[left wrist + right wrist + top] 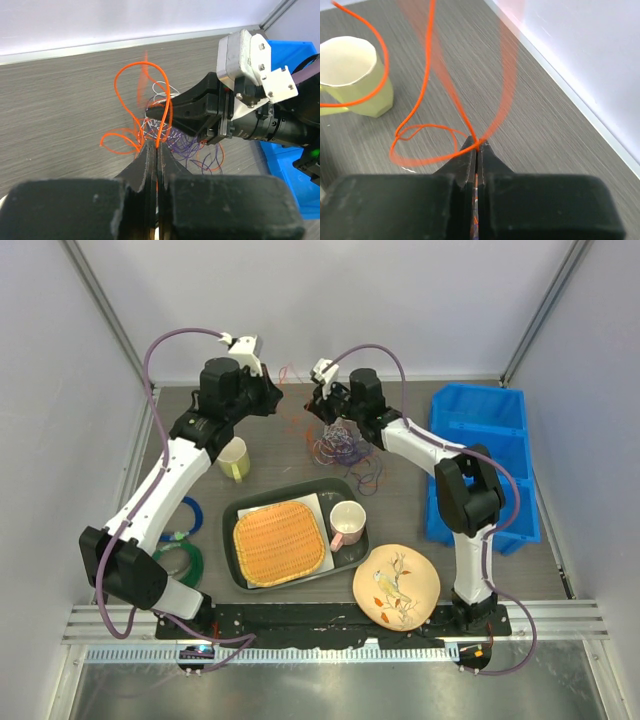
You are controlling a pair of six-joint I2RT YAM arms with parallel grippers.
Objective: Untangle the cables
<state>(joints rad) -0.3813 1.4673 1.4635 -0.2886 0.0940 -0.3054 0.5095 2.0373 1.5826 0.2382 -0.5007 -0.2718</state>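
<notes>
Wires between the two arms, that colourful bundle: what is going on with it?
Two robot arms are working on a tangle of thin cables at the far side of the table. The left tool and the right tool are each pinched shut on an orange strand. The purple and white loops are bunched just below the right tool, not yet untangled.

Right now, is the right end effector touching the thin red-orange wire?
Touching. The right wrist view shows the right end effector shut on the thin red-orange wire, pinched between its fingertips.
</notes>
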